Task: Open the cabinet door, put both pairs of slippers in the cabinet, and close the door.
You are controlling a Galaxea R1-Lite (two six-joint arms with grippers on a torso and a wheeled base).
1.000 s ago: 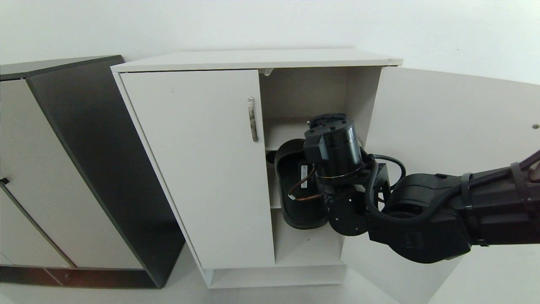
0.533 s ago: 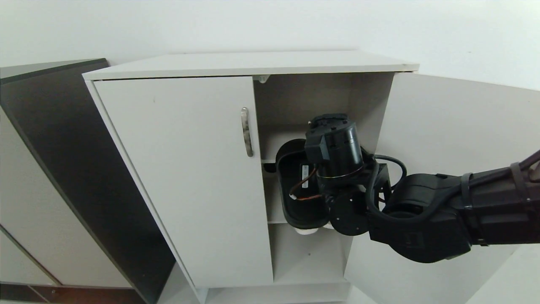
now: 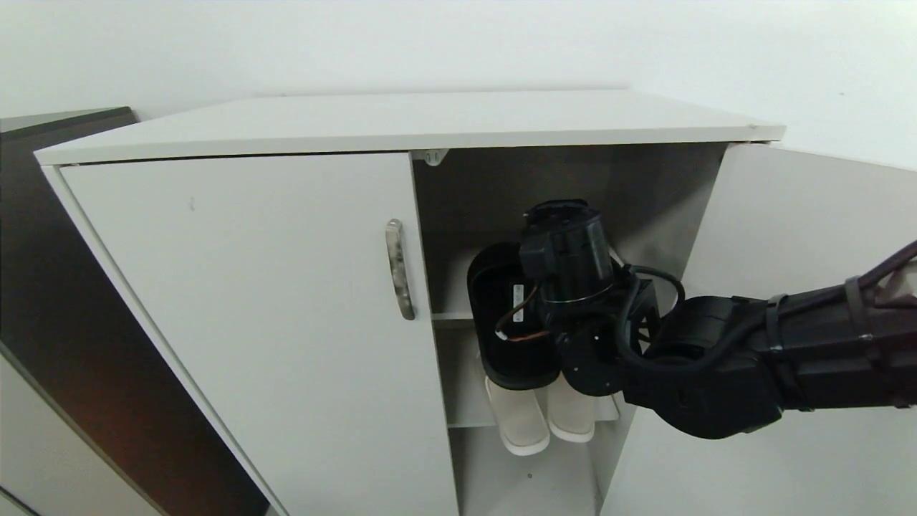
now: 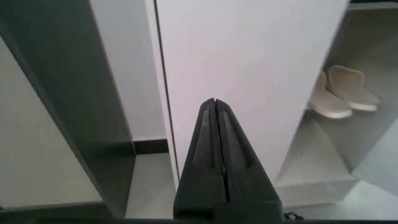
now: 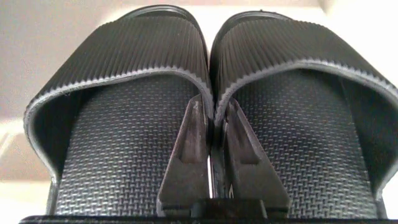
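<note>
White cabinet [image 3: 430, 122] open, black slippers' [image 5: 124, 124] touching inner edges clamped in right pincer [image 5: 213, 107], left pincer [image 4: 214, 102] closed.

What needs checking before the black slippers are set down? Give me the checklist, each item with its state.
1. Right door open: ok.
2. Right hand shut on the black slippers, pinching their inner edges together: ok.
3. White slippers on a shelf inside the cabinet: ok, though their ends jut past its front edge.
4. Free shelf room for the black pair: cannot tell, the right arm hides it.
5. Left hand shut, clear of the opening: ok.
</note>
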